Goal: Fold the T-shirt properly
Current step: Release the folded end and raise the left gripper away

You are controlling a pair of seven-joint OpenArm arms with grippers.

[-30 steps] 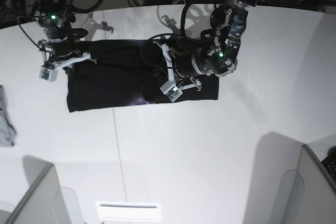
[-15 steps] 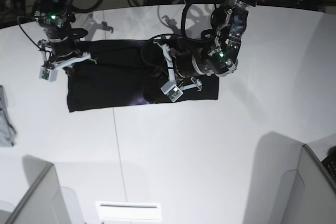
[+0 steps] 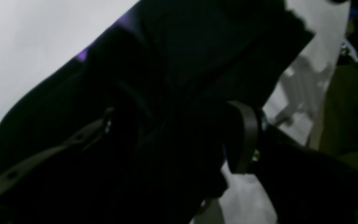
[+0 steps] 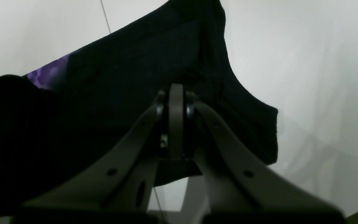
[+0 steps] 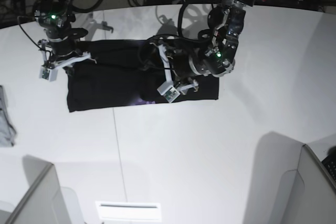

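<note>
Since 1 second ago my left gripper (image 5: 149,59) has spread its fingers, so I judge it has just let go of the black T-shirt (image 5: 115,85). Right gripper (image 4: 176,93) stays shut above the shirt, the cloth lying as a long band on the white table (image 5: 184,156).

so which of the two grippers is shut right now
The right gripper: its jaws are pressed together above the black T-shirt. The left gripper has its jaws spread apart over the cloth.
</note>
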